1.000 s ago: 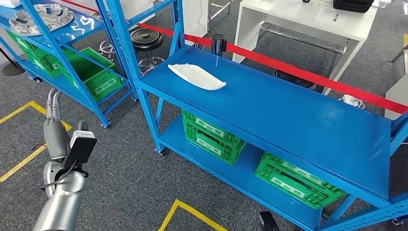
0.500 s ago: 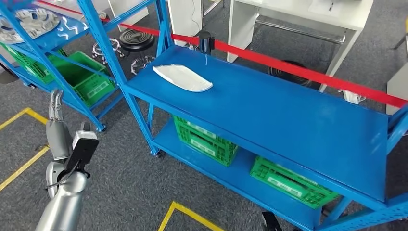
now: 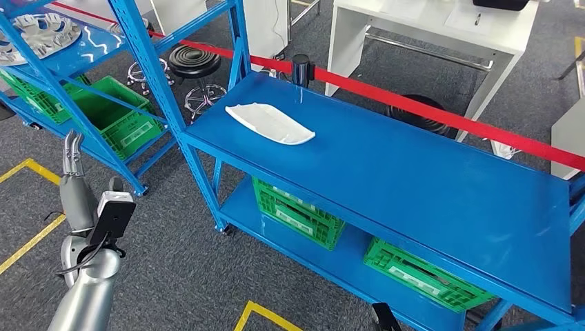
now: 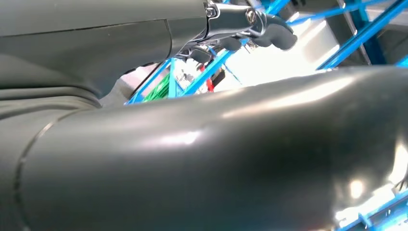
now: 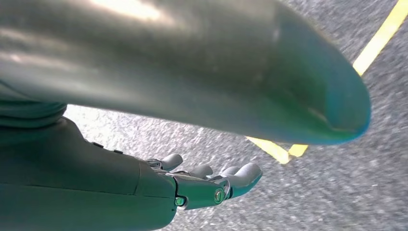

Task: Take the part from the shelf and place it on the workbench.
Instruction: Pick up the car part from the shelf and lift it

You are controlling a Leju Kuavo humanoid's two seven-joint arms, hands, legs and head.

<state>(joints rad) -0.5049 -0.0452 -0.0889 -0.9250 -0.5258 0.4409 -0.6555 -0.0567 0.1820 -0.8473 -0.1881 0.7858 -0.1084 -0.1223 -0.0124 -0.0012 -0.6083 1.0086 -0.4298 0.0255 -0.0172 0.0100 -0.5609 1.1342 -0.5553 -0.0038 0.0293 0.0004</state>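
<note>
At far left, the robot's left hand [image 3: 71, 150] hung low over grey carpet [image 3: 172, 262] marked with yellow tape lines [image 3: 31, 238], fingers loosely extended, holding nothing. The flat white moulded plastic part [image 3: 270, 123] lay on the top board of the blue steel shelf [image 3: 441, 186], near its left end. Green slatted crates [image 3: 296, 210] sat on the lower board. A red barrier belt [image 3: 428, 110] ran behind. The right hand [image 5: 211, 185] hung above carpet, fingers slightly apart, empty.
</note>
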